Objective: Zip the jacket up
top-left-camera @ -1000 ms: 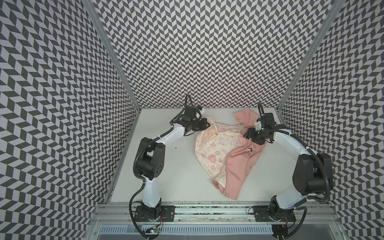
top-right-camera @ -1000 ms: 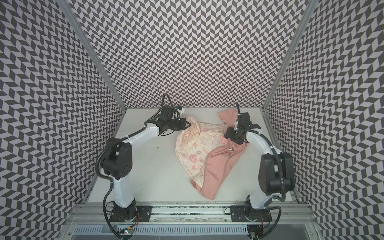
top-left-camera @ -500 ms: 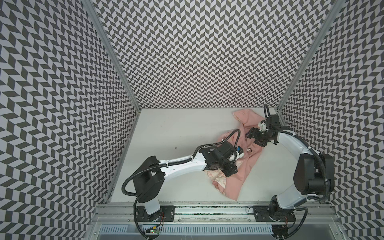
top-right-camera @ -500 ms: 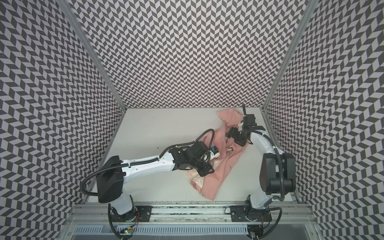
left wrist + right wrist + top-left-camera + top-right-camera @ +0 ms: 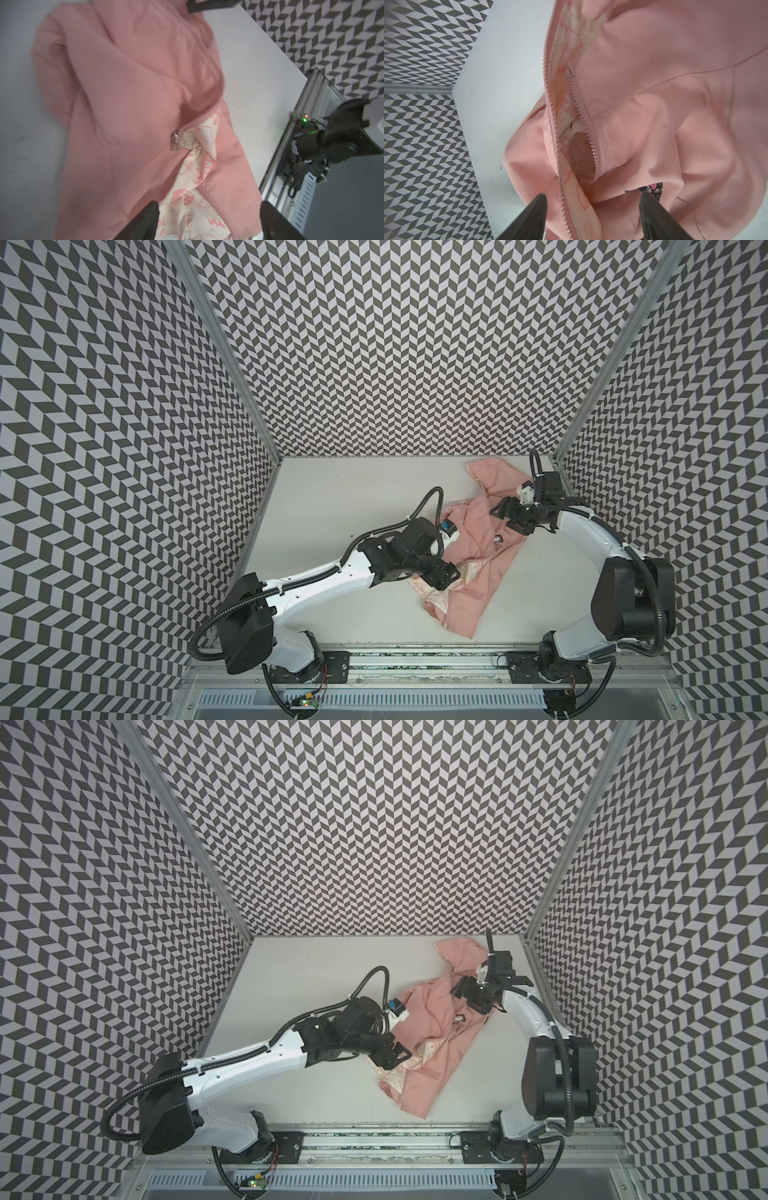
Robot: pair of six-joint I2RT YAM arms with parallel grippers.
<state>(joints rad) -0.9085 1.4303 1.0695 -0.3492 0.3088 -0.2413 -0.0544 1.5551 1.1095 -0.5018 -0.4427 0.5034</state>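
From my station I see a pale grey table (image 5: 332, 497) with a small dark speck (image 5: 351, 536) on its bare left part. The table is closed in on three sides by walls (image 5: 415, 344) in a black-and-white chevron pattern, which meet at metal corner posts (image 5: 224, 348). A metal rail (image 5: 415, 664) runs along the table's near edge, and on the side of it away from the table I make out a slotted grille (image 5: 415, 701) and a little circuit board (image 5: 307, 700) showing a green light.

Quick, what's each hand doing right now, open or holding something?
Left hand: open, over the jacket, holding nothing.
Right hand: open, over the jacket, holding nothing.
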